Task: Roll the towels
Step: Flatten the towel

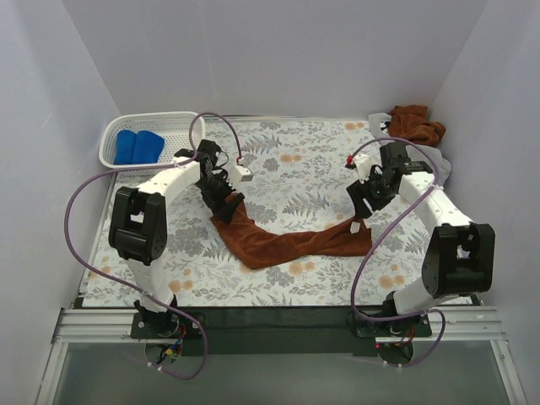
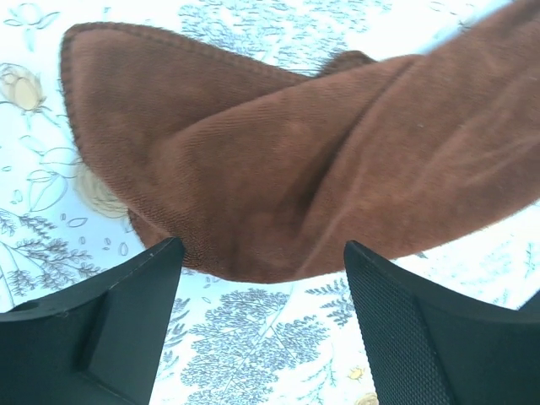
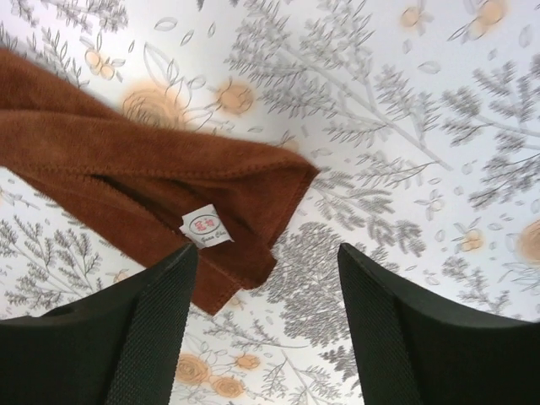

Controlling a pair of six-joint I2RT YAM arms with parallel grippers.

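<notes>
1. Towel first: one rust-brown towel [image 1: 291, 243] lay on the floral bench [image 1: 304, 160], bunched into a long sagging strip that ran from the left arm's side over to the right arm's side.
2. Left fingers [image 2: 110, 329] were spread wide with nothing between them. In the left wrist view, the towel's folded, hemmed end sat on the bench just past the fingertips, not pinched.
3. Right fingers [image 3: 396, 337] were spread apart too and also held nothing. The towel's other corner lay just off the left-hand finger in that view, with a small white label [image 3: 205, 228] facing up.
4. From the top, each set of fingers hung right over one end of the strip.
5. Far left corner had a white perforated basket [image 1: 156, 121] with two rolled bright blue towels [image 1: 139, 146] inside, side by side.
6. Far right corner had a second rust-brown towel [image 1: 415, 125] in a crumpled heap, well apart from the one in the middle.
</notes>
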